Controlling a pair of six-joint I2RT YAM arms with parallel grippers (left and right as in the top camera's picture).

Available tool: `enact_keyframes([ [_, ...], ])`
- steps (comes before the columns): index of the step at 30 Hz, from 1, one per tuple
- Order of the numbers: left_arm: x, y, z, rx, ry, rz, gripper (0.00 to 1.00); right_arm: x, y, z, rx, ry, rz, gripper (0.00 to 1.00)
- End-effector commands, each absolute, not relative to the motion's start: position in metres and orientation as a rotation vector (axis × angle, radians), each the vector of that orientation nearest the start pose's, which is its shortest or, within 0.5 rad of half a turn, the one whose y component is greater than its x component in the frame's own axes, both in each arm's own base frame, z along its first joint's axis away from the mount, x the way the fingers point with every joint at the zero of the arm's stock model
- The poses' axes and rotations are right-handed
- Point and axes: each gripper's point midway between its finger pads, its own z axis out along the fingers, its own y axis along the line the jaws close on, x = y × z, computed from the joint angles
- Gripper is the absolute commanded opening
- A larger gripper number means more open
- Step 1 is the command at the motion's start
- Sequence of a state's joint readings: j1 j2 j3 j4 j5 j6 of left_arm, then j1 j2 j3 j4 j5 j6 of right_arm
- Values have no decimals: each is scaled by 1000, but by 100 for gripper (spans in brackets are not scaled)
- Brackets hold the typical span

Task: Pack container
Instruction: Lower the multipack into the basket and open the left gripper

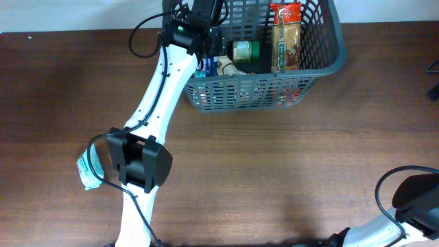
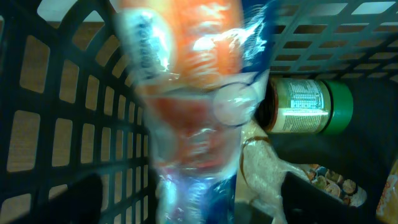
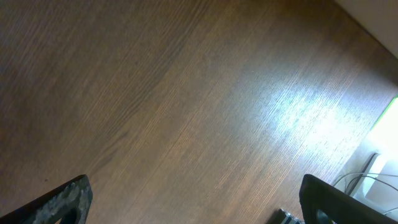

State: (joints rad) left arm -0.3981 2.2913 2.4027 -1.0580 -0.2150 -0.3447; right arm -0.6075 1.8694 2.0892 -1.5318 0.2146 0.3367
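The container [image 1: 322, 65], a dark grey lattice basket, stands at the table's far edge. My left gripper [image 1: 207, 42] reaches into its left end. In the left wrist view its jaws [image 2: 193, 208] stand wide apart with a blurred clear bag [image 2: 193, 106] of orange and blue contents between them, a gap on either side. The bag also shows in the overhead view [image 1: 208, 66]. The basket's wall [image 2: 74, 106] is close on the left. My right gripper [image 3: 193, 199] is open and empty over bare wood.
Inside the basket lie a green-lidded jar [image 1: 243, 51] [image 2: 308, 106], a tall cracker pack [image 1: 286, 38] and a pale grain bag [image 2: 264, 174]. A teal packet [image 1: 88, 168] lies on the table by the left arm's base. The right arm's base [image 1: 418, 195] is at bottom right.
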Motion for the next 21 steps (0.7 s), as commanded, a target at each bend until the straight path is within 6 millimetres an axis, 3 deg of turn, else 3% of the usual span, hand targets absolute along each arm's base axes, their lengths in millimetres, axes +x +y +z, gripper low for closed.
enact_keyframes([
  [1, 542, -187, 210, -25, 2467, -37, 93, 296, -251, 242, 1361, 2557, -356, 99],
  [4, 543, -187, 214, 2, 2459, -31, 98, 296, -251, 242, 1361, 2557, -356, 99],
  [6, 544, -187, 227, 37, 2432, -29, 100, 296, -251, 242, 1361, 2557, -356, 99],
  [10, 540, -183, 295, 57, 2304, -52, 100, 296, -251, 242, 1361, 2557, -356, 99],
  [12, 529, -173, 341, 30, 2221, -46, 100, 296, -251, 242, 1361, 2557, -356, 99],
  [15, 508, -149, 393, -33, 2123, 5, 100, 296, -251, 242, 1361, 2557, -356, 99],
  [19, 471, -116, 435, -101, 2067, 96, 100, 296, -251, 242, 1361, 2557, -356, 99],
  [21, 459, -105, 441, -116, 2066, 141, 100, 296, -251, 242, 1361, 2557, -356, 99],
])
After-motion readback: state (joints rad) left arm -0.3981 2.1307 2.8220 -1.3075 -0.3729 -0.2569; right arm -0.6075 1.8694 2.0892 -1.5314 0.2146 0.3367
